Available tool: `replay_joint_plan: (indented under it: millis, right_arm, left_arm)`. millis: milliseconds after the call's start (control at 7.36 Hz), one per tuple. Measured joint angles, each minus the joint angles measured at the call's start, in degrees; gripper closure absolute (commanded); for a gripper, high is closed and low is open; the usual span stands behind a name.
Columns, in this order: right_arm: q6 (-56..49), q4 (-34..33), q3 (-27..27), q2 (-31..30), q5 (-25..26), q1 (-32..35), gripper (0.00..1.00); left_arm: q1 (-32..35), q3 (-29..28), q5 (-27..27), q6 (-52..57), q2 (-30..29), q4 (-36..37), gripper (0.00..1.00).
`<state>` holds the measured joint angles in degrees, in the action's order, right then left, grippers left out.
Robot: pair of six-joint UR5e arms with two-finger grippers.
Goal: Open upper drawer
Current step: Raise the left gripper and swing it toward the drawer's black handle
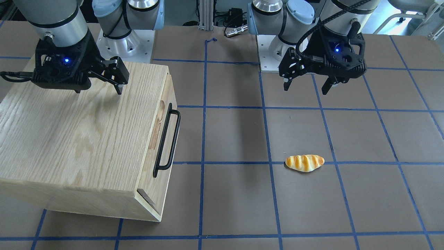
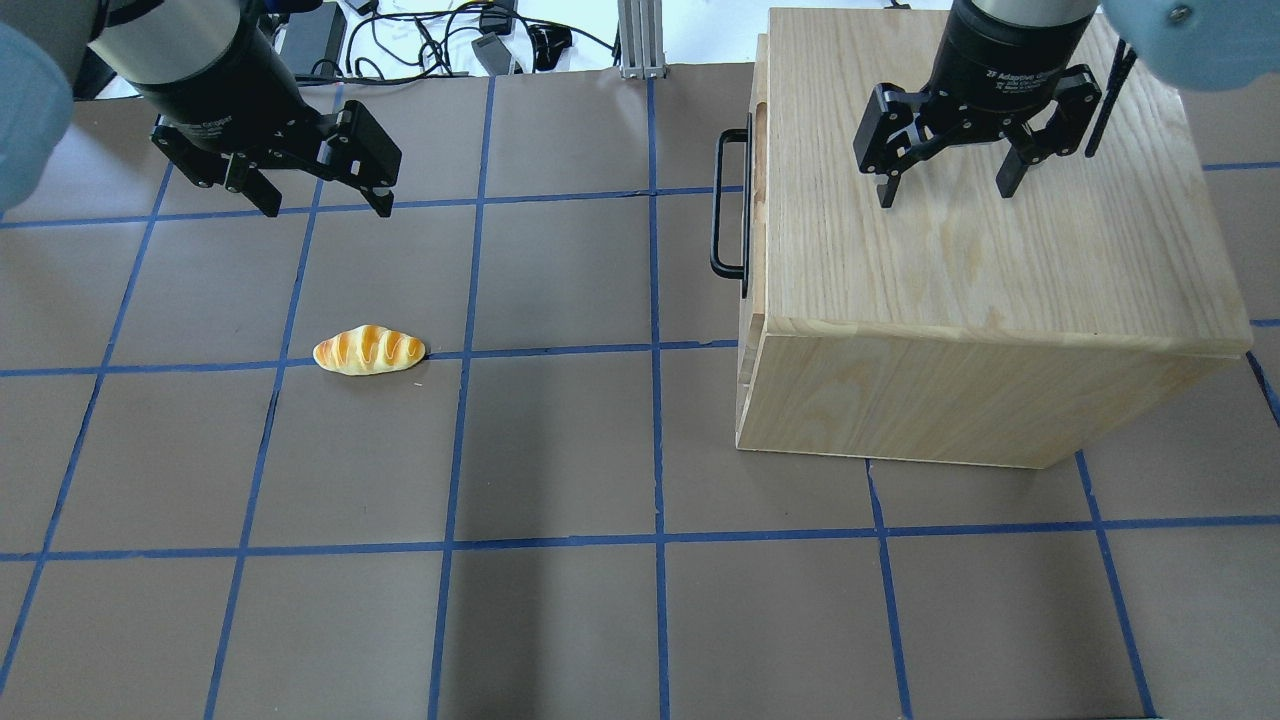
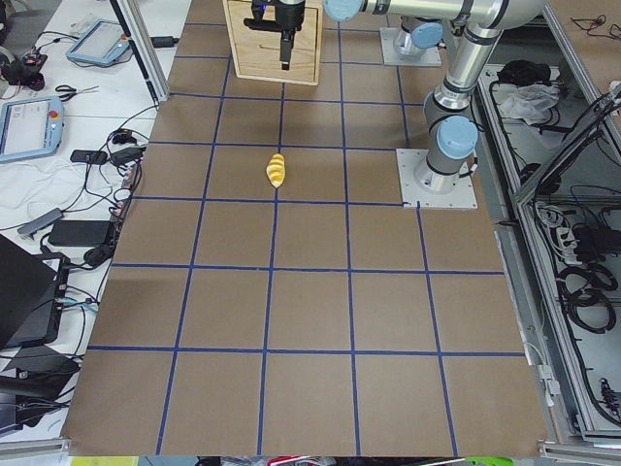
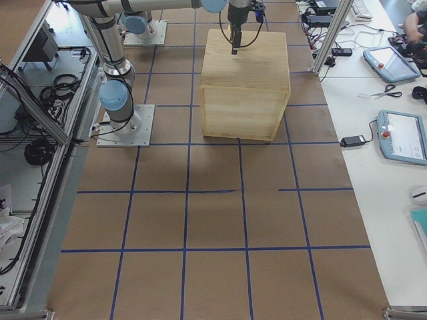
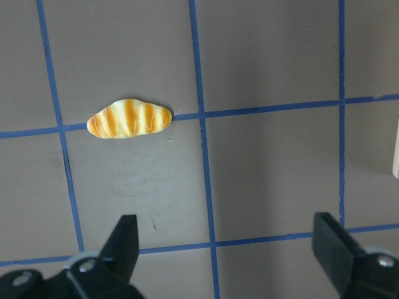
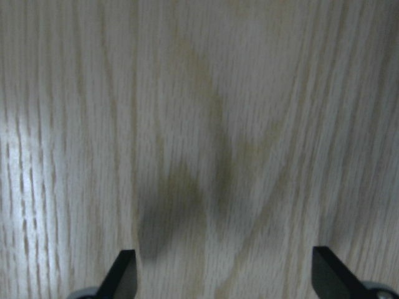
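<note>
The oak-grain cabinet stands on the robot's right side of the table. The upper drawer, with its long black bar handle, faces the table's middle. The handle also shows in the overhead view. The drawer front sits close against the cabinet body. My right gripper is open and empty, hovering over the cabinet's top, well back from the handle. My left gripper is open and empty above the bare table, far to the left of the drawer.
A toy bread roll lies on the brown mat with its blue tape grid, below my left gripper and left of the cabinet. Both arm bases stand at the robot's edge of the table. Cables lie beyond the far table edge.
</note>
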<state>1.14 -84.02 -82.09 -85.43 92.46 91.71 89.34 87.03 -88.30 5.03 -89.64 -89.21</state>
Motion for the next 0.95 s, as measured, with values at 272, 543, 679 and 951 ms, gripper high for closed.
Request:
replay_joint_plan:
  millis: [272, 543, 679, 951]
  right_arm:
    - [-0.03, 0.00, 0.00, 0.00, 0.00, 0.04, 0.00]
    - [-0.06, 0.00, 0.00, 0.00, 0.00, 0.04, 0.00]
    - [-0.06, 0.00, 0.00, 0.00, 0.00, 0.05, 0.00]
    - [-0.02, 0.00, 0.00, 0.00, 0.00, 0.02, 0.00]
  left_arm:
    - [-0.04, 0.39, -0.03, 0.06, -0.04, 0.04, 0.00]
    - [-0.03, 0.59, -0.03, 0.06, -0.02, -0.01, 0.00]
    - [0.00, 0.87, -0.03, 0.06, 0.02, -0.03, 0.00]
    - [-0.01, 1.82, -0.24, 0.12, 0.03, 0.21, 0.00]
